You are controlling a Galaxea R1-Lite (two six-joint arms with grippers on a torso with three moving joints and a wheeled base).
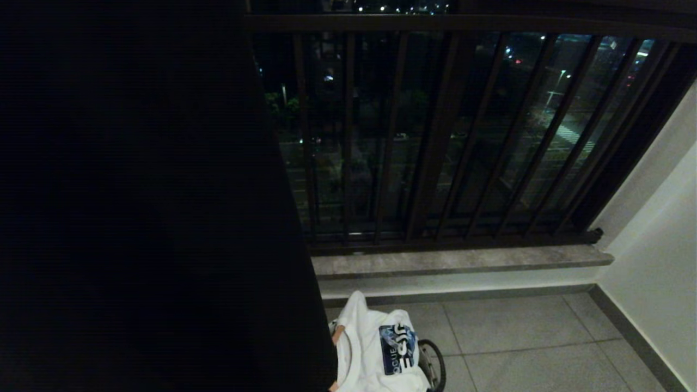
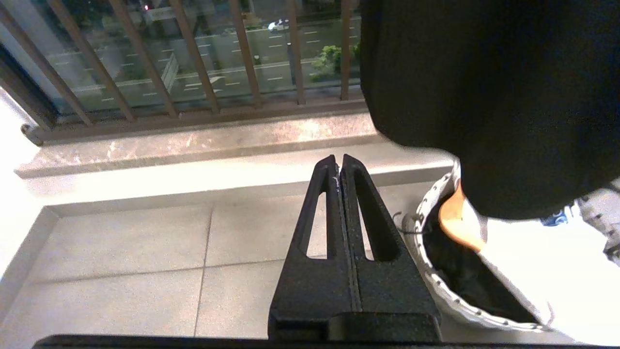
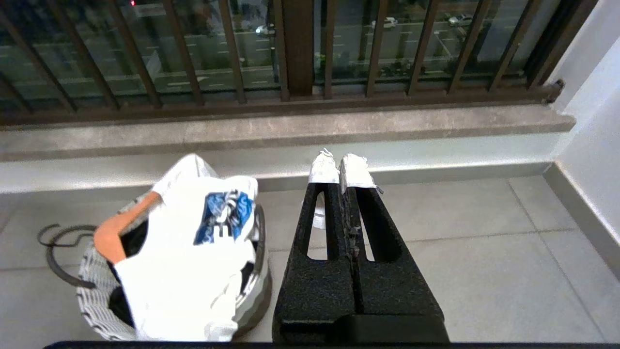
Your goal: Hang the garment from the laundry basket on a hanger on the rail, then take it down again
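Balcony floor before a barred railing, seen from the head and both wrists. The laundry basket stands on the tiled floor near the stone sill. A white garment with a blue printed patch and an orange hanger is draped over the basket's rim, heaped upward and spilling down its near side. In the head view only the garment's top shows, at the lower edge, just beside a large dark hanging cloth that fills the left half of that view.

The 2 grippers hang empty, each with its fingers pressed together. The right gripper, its tips wrapped in white tape, points at bare tile. The left gripper likewise points at bare tile.

The deciding relation: the basket sits between the 2 arms. It lies toward the robot's left of the right gripper and toward the robot's right of the left gripper, which seems slightly the nearer to its rim. The dark cloth overhangs the basket on the left arm's side, so the right arm probably has the freer line to the garment. Neither gripper is yet close; a reach down and inward is called for.
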